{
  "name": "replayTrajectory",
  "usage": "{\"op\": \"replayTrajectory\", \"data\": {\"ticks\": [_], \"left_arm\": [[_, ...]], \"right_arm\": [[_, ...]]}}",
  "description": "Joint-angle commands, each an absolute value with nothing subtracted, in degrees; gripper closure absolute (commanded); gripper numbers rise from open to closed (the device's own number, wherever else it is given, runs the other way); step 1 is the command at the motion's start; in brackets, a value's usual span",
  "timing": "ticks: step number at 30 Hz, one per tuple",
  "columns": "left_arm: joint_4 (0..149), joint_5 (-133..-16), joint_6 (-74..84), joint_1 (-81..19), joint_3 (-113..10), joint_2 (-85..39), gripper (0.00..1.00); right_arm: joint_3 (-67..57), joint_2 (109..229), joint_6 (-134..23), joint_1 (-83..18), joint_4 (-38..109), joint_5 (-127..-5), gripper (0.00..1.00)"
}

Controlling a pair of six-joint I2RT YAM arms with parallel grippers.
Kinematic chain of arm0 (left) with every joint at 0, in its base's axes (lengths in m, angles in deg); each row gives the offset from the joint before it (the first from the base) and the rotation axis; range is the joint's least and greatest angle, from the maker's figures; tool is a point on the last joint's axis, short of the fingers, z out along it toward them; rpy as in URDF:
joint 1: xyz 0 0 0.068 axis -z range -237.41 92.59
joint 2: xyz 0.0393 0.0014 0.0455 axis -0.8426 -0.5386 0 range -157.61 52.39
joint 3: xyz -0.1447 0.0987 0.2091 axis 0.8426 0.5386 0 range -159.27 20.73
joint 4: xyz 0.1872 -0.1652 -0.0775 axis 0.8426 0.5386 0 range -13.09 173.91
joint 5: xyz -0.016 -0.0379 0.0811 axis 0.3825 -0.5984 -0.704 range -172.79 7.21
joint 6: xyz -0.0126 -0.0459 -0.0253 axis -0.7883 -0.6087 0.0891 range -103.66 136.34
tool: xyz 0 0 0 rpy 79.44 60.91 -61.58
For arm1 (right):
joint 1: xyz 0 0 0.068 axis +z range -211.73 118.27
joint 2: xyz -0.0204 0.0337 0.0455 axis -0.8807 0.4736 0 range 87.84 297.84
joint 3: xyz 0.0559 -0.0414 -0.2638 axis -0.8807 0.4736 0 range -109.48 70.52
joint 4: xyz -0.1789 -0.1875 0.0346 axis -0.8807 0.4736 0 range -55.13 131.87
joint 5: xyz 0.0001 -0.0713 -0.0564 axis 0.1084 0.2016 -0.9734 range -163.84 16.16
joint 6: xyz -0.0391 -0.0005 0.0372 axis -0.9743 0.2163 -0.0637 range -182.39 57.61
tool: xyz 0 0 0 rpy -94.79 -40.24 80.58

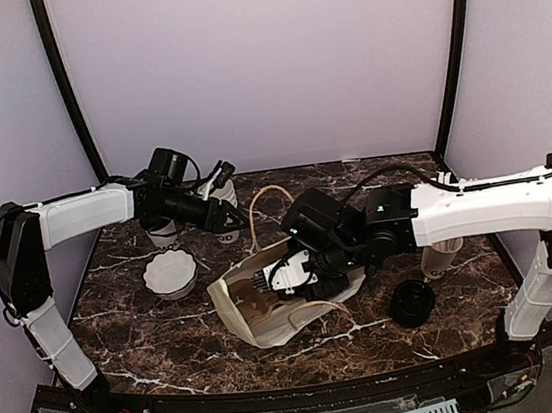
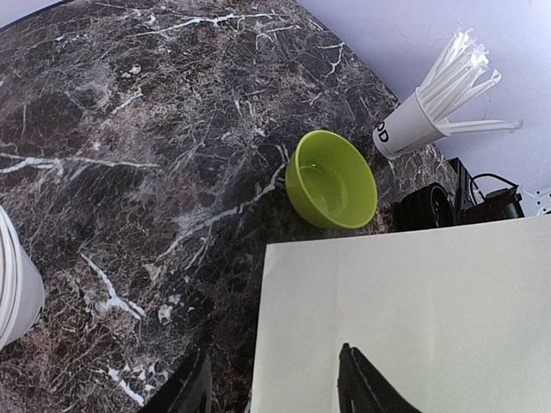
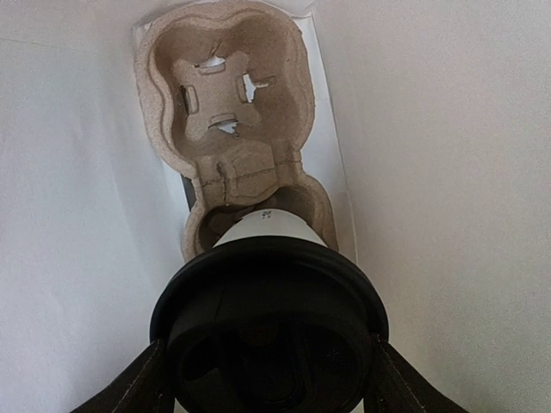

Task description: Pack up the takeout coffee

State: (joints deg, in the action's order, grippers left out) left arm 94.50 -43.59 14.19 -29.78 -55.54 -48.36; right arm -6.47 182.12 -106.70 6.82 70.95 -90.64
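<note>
The right gripper (image 3: 267, 374) pinches the coffee cup (image 3: 263, 225) by its lid, seemingly over the lower pocket of the carrier (image 3: 225, 95); lower it straight and slowly.

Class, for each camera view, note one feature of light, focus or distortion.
Top external: even light, yet the dark frame posts look bent, likely lens distortion. Left wrist: the marble table is sharp; the white bag nearly washes out. Right wrist: the takeout coffee up close is soft and dim, the pulp carrier beyond sharper.

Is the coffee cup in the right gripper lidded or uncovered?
Lidded: a round black lid sits on the white cup held in the right gripper.
</note>
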Motion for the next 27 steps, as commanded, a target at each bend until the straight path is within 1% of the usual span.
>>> {"op": "replayTrajectory", "data": {"ticks": [1, 21, 27], "left_arm": [[94.62, -42.54, 15.19, -29.63, -54.35, -46.80, 0.47], [95.11, -42.63, 15.77, -28.94, -53.98, -47.44, 0.48], [95.21, -42.78, 15.90, -28.94, -53.81, -47.49, 0.48]], "right_arm": [[-5.50, 183.43, -106.59, 6.56, 70.07, -90.89, 0.45], [-8.89, 188.02, -103.68, 6.38, 79.37, -80.66, 0.46], [-6.36, 187.82, -104.04, 6.38, 77.62, -81.57, 0.46]]}}
